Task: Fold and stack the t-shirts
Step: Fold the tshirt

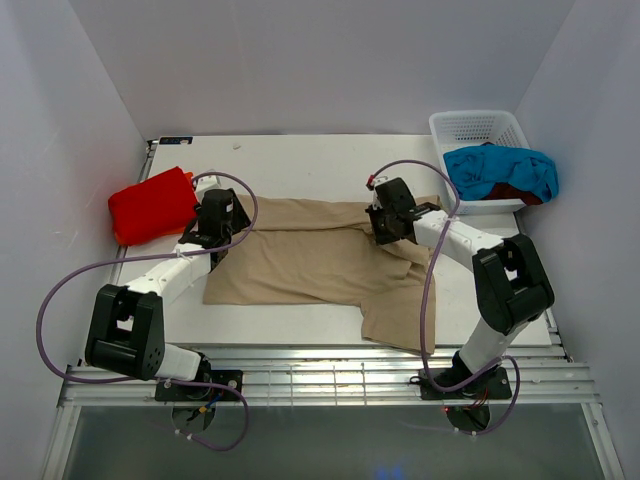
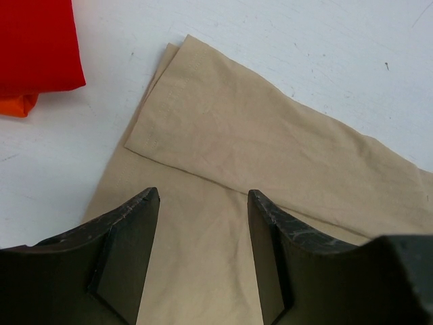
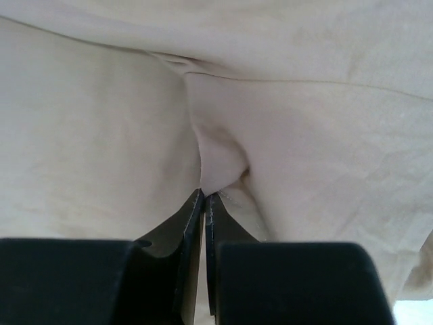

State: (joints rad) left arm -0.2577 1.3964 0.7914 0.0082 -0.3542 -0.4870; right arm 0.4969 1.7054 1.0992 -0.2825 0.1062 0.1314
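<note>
Light over my table [image 1: 300, 160] is bright, even and soft, falling from above. The white walls bounce it, so my arms cast only faint, blurred shadows, and the overhead view is sharp throughout. At my left gripper [image 2: 203, 196] the tan shirt [image 2: 270, 135] shows crisp seams, the red shirt [image 2: 37, 40] glows so saturated that its folds flatten, and the black fingers [image 2: 128, 244] stay dark with little detail. At my right gripper [image 3: 204, 196] the cloth looks pale and slightly soft, with a dim shadow in the fold by the tips.
</note>
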